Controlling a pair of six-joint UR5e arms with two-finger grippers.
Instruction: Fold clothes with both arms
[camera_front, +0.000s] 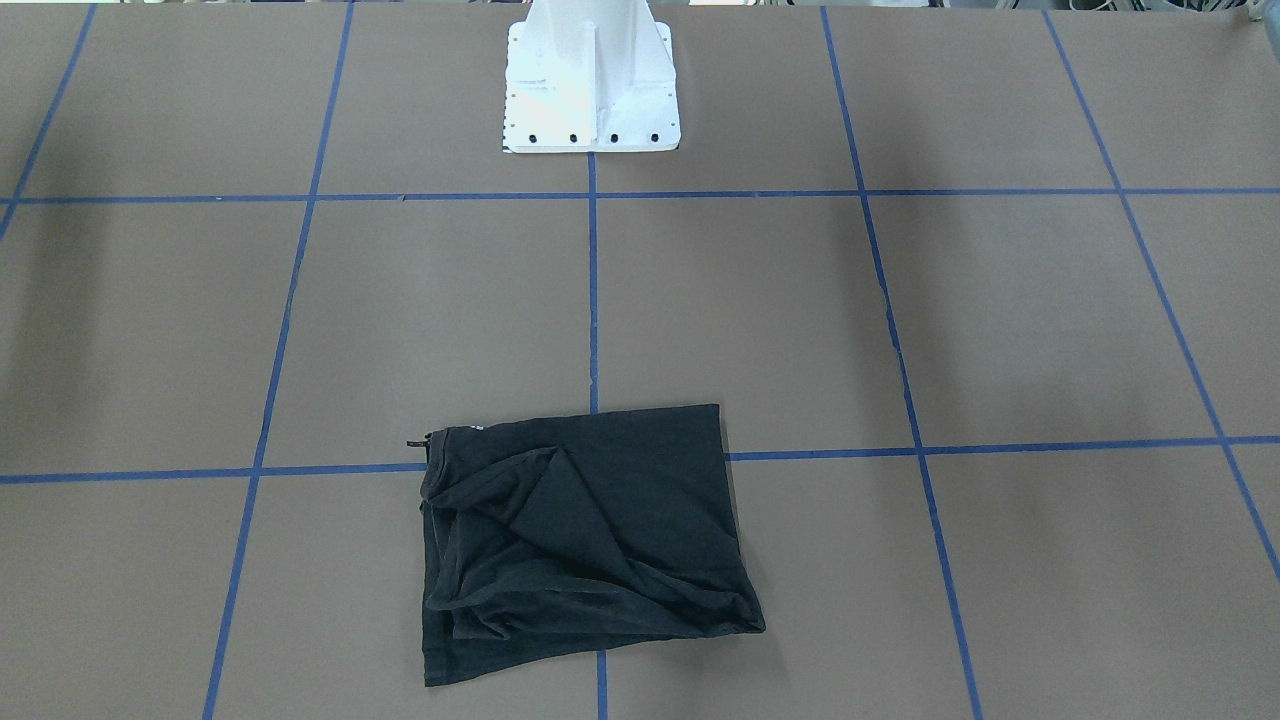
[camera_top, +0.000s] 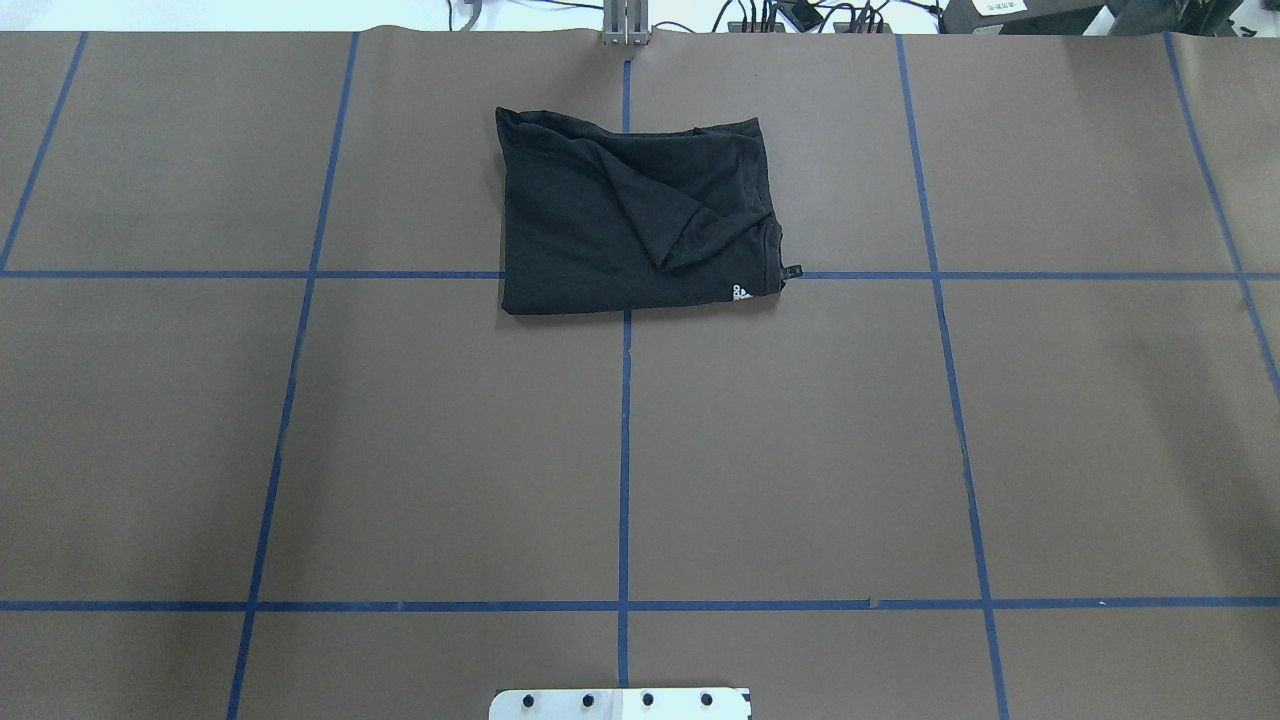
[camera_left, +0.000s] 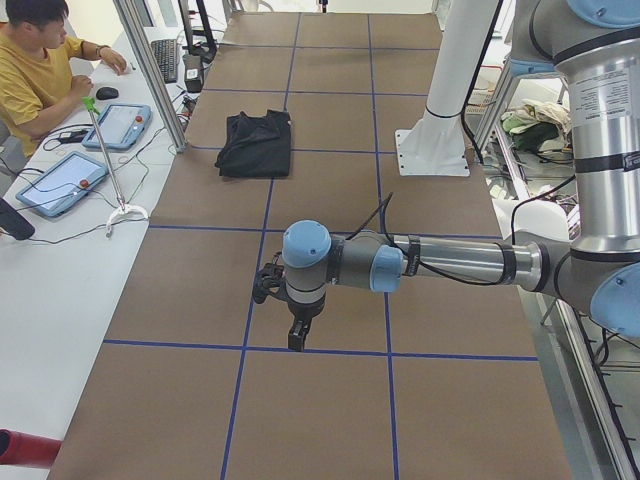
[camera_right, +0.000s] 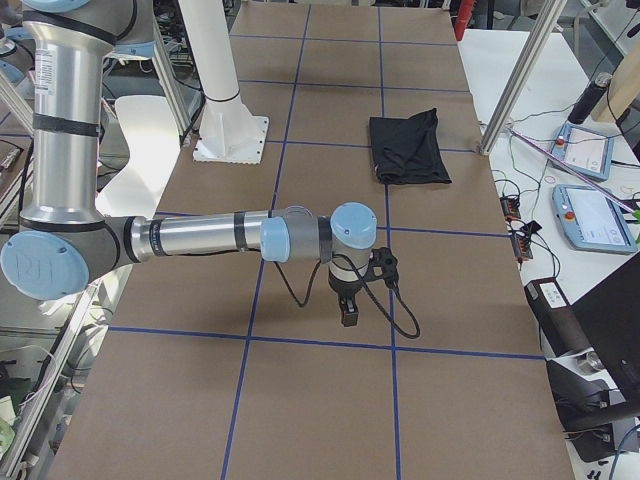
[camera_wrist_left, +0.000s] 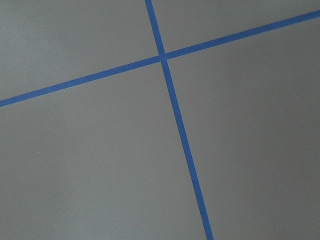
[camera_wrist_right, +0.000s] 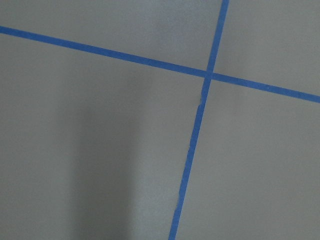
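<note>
The black T-shirt (camera_front: 585, 540) lies folded into a rough rectangle with loose creases, on the table's side away from the robot. It also shows in the overhead view (camera_top: 635, 215), with a small white logo at one corner, and in both side views (camera_left: 255, 145) (camera_right: 408, 148). My left gripper (camera_left: 297, 340) hangs over bare table near the left end, far from the shirt. My right gripper (camera_right: 347, 315) hangs over bare table near the right end, also far from it. I cannot tell whether either is open or shut. Both wrist views show only table and tape.
The brown table surface (camera_top: 800, 450) carries a blue tape grid (camera_top: 624, 450). The white base pedestal (camera_front: 590, 90) stands at the robot's side. An operator (camera_left: 40, 70) sits at a side desk with tablets (camera_left: 120, 125) and cables.
</note>
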